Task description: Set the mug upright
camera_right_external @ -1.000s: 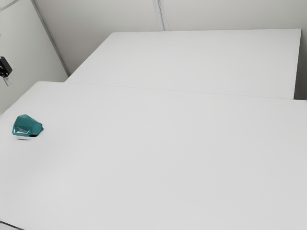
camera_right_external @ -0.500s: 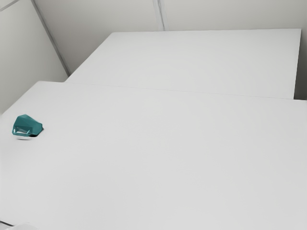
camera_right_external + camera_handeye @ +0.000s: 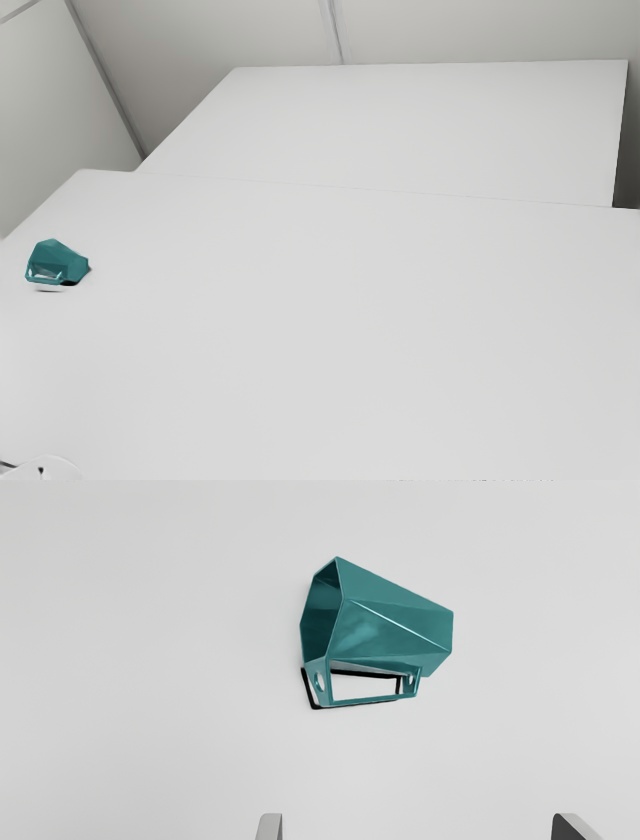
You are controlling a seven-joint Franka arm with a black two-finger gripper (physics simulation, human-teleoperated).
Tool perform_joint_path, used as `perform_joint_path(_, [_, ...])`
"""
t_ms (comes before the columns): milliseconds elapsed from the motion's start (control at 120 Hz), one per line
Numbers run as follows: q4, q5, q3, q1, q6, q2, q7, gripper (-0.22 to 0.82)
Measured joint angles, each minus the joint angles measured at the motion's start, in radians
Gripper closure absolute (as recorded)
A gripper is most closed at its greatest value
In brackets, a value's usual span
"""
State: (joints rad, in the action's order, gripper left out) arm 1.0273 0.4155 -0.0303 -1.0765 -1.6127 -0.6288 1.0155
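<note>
White tabletop [image 3: 330, 330] holds the tipped mug [image 3: 395, 625], unmoved; more of the arm [image 3: 58, 470] now shows, jaws apart.

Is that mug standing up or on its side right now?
On its side: the mug lies with its open mouth facing sideways and its handle out along the table.

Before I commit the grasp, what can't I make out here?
Mug, inner bottom: wrist view, hidden by its wall.
Mug, underside: both views, hidden by its body.
Fingers behind tips: wrist view, cut by bottom edge.
Rest of the white rounded part: exterior view, cut by bottom edge.
</note>
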Motion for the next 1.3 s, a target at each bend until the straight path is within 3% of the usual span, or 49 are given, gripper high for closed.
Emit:
perform_joint_path(367, [-0.054,0.216,0.005,-0.089,0.055,-0.11,0.17,0.02])
perform_joint_path(575, [-0.227,0.276,0.009,-0.097,0.158,-0.222,0.181,0.02])
perform_joint_path(817, [-0.406,0.322,0.009,-0.1,0.197,-0.376,0.188,0.02])
perform_joint_path(1300, [-0.423,0.404,0.004,-0.095,0.16,-0.474,0.199,0.02])
